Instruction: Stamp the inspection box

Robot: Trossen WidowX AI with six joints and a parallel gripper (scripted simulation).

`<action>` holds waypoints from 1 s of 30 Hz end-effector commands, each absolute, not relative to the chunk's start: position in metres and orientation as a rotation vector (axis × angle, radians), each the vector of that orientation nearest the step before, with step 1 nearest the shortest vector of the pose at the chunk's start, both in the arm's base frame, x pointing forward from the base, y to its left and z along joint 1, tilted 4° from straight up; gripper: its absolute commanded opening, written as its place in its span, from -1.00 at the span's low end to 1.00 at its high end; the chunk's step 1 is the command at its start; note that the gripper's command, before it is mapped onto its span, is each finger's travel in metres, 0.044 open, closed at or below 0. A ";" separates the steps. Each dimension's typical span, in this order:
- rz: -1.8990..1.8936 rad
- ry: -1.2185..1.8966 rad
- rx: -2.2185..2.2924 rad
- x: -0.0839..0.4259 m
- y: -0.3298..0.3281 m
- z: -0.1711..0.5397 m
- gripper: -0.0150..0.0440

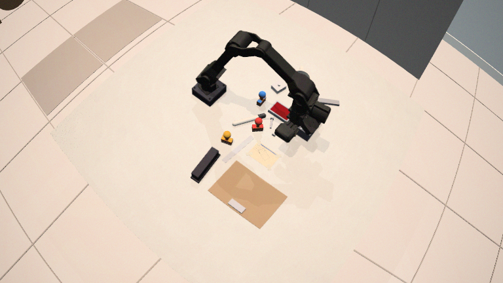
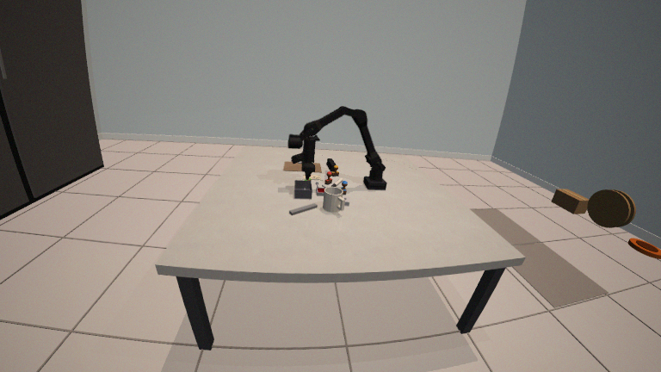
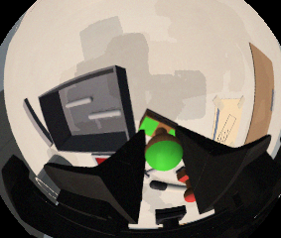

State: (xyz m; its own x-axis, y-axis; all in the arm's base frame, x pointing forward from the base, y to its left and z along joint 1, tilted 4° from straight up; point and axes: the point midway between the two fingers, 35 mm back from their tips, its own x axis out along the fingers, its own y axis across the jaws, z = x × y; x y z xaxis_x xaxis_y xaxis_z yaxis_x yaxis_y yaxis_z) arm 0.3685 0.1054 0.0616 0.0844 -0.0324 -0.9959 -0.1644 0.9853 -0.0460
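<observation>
My gripper [image 3: 160, 133] is shut on the green-topped stamp [image 3: 164, 156], whose square base with green patches shows beyond the fingertips. Whether the base touches the table cannot be told; its PASS label is not readable. In the top view the arm hides this stamp. The ink pad [image 1: 280, 110] [image 3: 100, 161] is red in a grey case, beside the arm, and mostly hidden by a finger in the wrist view. The pale yellow card [image 1: 264, 156] [image 3: 232, 111] lies on the table with taped corners; an outlined box and thin lines show on it.
A dark open tray [image 2: 302, 191] [image 3: 126, 104] stands close to the gripper. Red [image 1: 258, 124], blue [image 1: 261, 96] and yellow [image 1: 226, 137] stamps stand nearby. A black stapler [image 1: 205, 165], a brown board [image 1: 259, 213] and a grey mug [image 2: 332, 200] are farther out.
</observation>
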 end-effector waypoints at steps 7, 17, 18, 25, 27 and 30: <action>0.104 1.486 -0.156 0.369 0.106 0.067 -0.49; 0.106 1.487 -0.155 0.369 0.106 0.072 -0.49; 0.106 1.487 -0.155 0.369 0.106 0.073 -0.49; 0.107 1.488 -0.153 0.369 0.106 0.076 -0.49; 0.108 1.489 -0.153 0.369 0.106 0.077 -0.49; 0.108 1.489 -0.153 0.369 0.106 0.079 -0.49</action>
